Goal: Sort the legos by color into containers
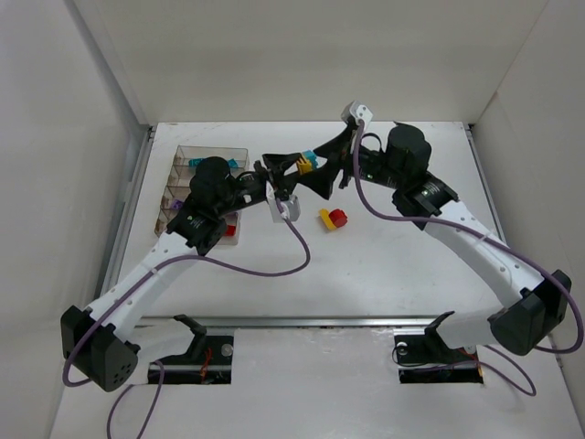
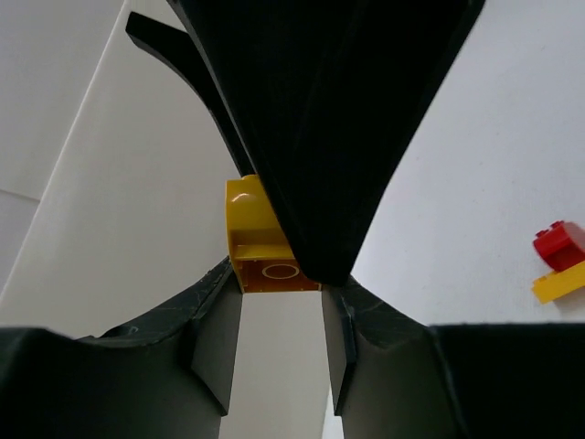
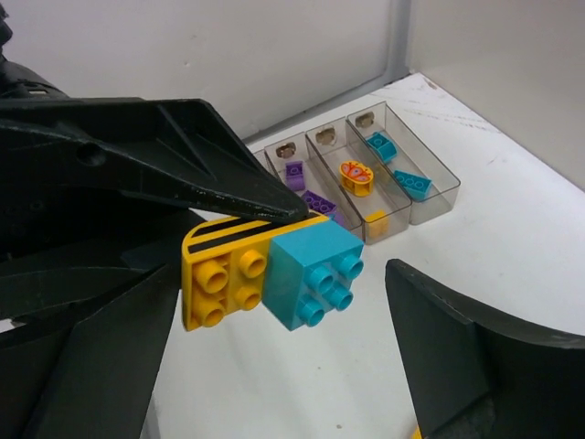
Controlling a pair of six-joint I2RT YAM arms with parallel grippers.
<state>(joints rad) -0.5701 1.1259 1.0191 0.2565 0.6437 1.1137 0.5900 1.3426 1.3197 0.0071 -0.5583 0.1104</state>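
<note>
As left gripper (image 2: pixel 279 294) clamps legos (image 3: pixel 274 274), studs sideways

No legible text, label, brand, number or sign anywhere.

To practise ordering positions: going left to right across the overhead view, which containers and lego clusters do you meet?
containers → yellow-and-teal cluster → loose red-and-yellow cluster

White counter (image 1: pixel 384 274), matte. White panel walls (image 1: pixel 302 55) on three sides. Metal rail (image 1: pixel 320 322) crosses near edge; metal strip (image 1: pixel 131 197) along left side.
</note>
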